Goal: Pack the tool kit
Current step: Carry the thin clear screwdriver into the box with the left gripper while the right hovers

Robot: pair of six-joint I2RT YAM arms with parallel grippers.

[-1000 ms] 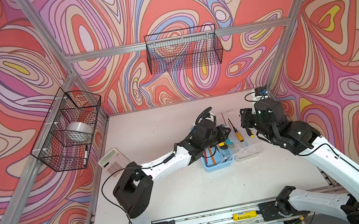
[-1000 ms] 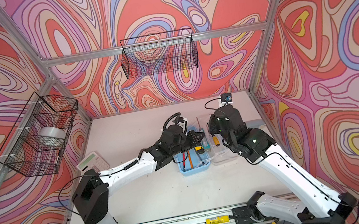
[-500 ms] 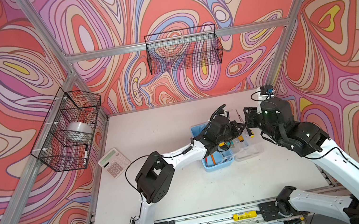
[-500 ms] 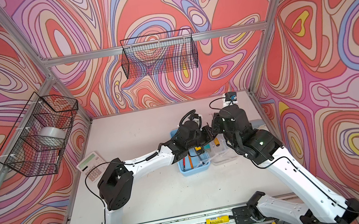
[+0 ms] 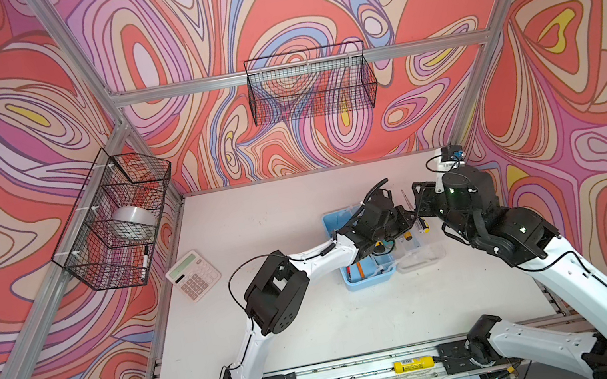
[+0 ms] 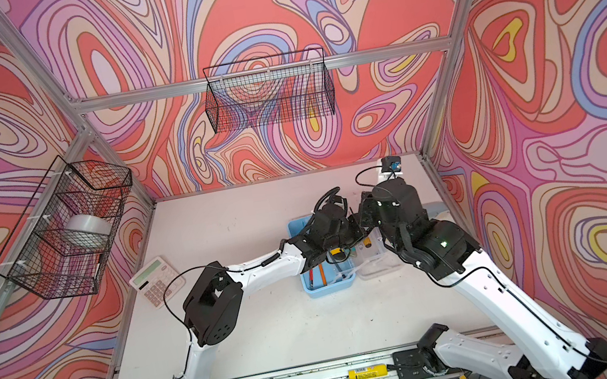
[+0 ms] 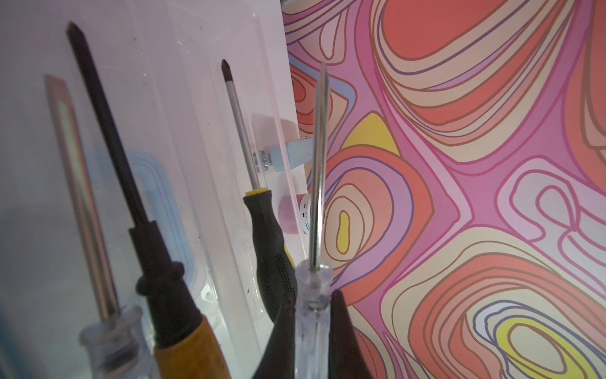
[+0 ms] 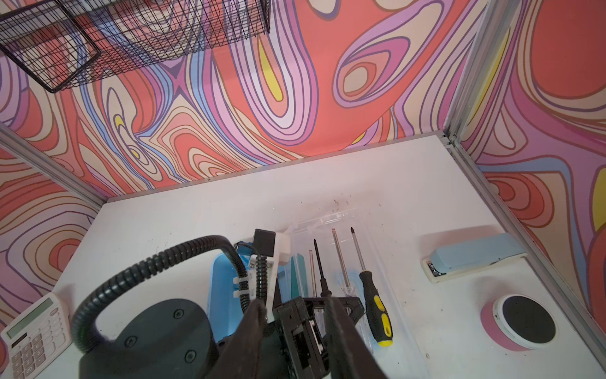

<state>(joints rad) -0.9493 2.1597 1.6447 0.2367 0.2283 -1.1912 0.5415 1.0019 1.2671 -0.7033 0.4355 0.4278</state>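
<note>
The left gripper (image 7: 311, 295), clamped tight on a clear-handled screwdriver (image 7: 319, 164), has just swung from over the light-blue box (image 5: 369, 282) on the worktop (image 5: 317, 323) to its open clear lid (image 5: 423, 256) alongside, so that tool looks not yet packed; the right gripper (image 8: 294, 303) hangs part-open, empty.

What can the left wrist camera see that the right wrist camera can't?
Only the left wrist view shows the left gripper pinching the clear-handled screwdriver by its handle, right up close. Only the right wrist view shows the calculator and the wire basket on the wall. Both show the black-and-yellow screwdriver, the blue stapler and the pink round disc.
</note>
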